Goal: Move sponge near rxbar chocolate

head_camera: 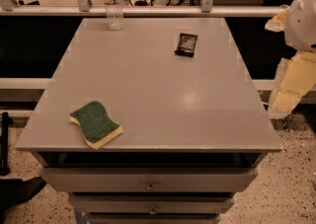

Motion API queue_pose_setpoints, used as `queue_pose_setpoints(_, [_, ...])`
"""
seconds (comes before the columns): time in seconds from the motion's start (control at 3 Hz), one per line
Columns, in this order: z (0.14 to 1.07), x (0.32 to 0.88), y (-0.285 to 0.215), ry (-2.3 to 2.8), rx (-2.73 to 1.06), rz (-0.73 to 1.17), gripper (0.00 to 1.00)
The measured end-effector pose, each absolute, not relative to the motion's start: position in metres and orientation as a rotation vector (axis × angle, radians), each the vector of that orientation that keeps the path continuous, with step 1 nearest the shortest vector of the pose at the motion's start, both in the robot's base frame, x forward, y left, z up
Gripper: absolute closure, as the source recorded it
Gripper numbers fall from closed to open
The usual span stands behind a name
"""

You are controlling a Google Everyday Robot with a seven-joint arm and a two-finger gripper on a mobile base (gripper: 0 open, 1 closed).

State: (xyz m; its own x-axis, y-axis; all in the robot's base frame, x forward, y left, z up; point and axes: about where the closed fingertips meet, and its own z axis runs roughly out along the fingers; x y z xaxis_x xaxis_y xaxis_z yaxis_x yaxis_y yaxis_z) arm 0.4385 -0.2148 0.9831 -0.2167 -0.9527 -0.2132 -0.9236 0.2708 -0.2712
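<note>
You are at the very start: nothing is grasped yet. The sponge (96, 123) lies near the front left corner of the desk (158, 94), well apart from the chocolate bar (186, 44) at the far right. Your tool (292, 87) hangs beyond the desk's right edge; it is fully open. Next you need to reach across to the sponge.

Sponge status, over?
Gripper at view's right edge, off the table. Sponge front-left, untouched; rxbar chocolate back-right, apart. Nothing between them; water bottle back-left.
</note>
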Motion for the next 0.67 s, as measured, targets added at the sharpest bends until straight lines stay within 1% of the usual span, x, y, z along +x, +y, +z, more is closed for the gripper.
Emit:
queue_pose_setpoints(0.33, [0.981, 0.439, -0.211, 2.209, -1.706, -0.105, 0.00])
queue_pose_setpoints(0.67, [0.970, 0.440, -0.192, 2.192, -1.684, -0.030, 0.00])
